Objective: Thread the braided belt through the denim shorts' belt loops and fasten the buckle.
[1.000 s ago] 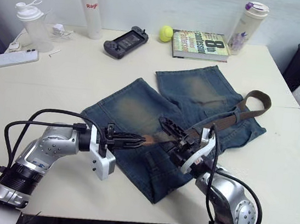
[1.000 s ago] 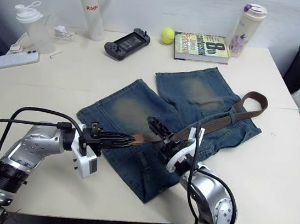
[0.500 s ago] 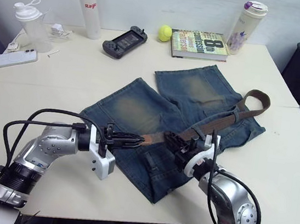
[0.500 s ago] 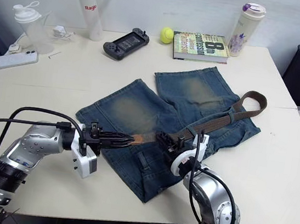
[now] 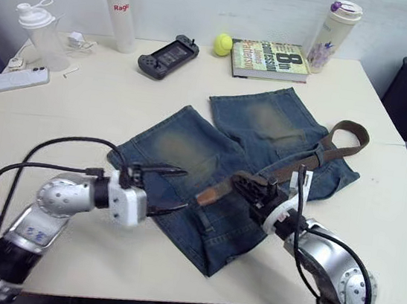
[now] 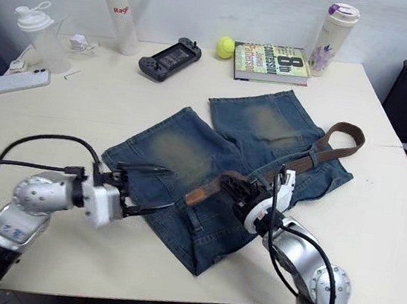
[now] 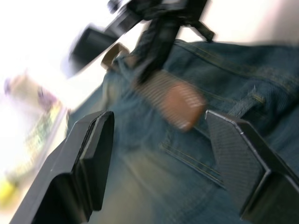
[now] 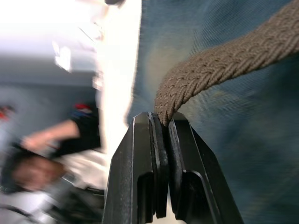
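Fingers of the left hand point(image 5: 167, 188) gape, right hand point(image 5: 247, 188) pinches braided belt point(image 5: 316, 153); bottle point(image 5: 116, 8) reads "Ragi".

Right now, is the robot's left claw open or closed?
Open. The left gripper has its two black fingers spread wide apart above the denim shorts, with the braided belt tip between them, untouched.

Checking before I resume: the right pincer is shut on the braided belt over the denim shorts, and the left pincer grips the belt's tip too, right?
Not quite. The right pincer is shut on the braided belt over the denim shorts, but the left pincer grips nothing: it is open, its fingers spread either side of the belt's tip, as the left wrist view shows.
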Robot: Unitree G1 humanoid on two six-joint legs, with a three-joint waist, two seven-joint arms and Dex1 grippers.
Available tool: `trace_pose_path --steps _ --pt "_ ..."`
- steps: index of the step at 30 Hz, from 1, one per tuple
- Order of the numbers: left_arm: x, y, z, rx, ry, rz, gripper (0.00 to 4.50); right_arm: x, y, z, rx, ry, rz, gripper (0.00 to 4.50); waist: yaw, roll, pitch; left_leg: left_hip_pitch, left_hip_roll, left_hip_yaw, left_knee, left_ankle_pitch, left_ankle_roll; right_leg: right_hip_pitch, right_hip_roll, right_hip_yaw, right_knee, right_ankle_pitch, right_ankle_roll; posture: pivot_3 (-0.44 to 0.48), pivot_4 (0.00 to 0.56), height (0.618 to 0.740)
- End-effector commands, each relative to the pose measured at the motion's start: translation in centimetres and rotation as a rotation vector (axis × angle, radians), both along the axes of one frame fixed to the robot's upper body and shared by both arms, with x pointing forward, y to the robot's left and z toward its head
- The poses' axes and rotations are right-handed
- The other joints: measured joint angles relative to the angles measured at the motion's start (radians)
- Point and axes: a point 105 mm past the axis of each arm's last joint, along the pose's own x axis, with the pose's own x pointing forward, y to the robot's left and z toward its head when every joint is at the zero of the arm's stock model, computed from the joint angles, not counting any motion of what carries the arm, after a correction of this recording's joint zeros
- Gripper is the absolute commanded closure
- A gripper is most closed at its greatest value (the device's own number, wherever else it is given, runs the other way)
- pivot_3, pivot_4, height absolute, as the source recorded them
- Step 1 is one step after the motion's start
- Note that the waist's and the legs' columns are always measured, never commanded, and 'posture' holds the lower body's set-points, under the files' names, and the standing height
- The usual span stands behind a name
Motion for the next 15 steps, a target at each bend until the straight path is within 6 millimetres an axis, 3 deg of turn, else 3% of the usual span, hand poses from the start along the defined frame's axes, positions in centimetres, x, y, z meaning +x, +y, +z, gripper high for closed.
trace_pose_path --steps 1,11,15 --pt "-1.6 1.9 0.9 -0.03 0.138 0.034 1.0 -0.9 -0.1 0.9 -0.031 -0.118 0.053 4.5 -0.001 0.001 0.0 0.001 0.0 0.0 -0.001 0.0 0.0 0.0 0.0 0.0 0.0 0.0 -0.001 0.0 0.15 0.74" --pt "-3.2 2.0 0.4 -0.053 0.211 0.071 1.0 0.0 -1.7 -1.5 -0.138 -0.181 0.018 4.5 0.008 0.001 0.001 0.001 -0.001 0.0 0.0 -0.002 0.004 0.001 0.0 0.0 -0.001 -0.001 -0.001 0.0 0.15 0.74" --pt "-3.8 1.9 -0.1 -0.039 0.235 0.055 1.0 -0.1 -2.4 -1.5 -0.124 -0.186 0.001 4.5 0.006 0.001 0.001 0.001 -0.001 0.0 -0.001 -0.002 0.003 0.001 0.0 0.0 -0.001 -0.001 -0.001 0.0 0.15 0.74"
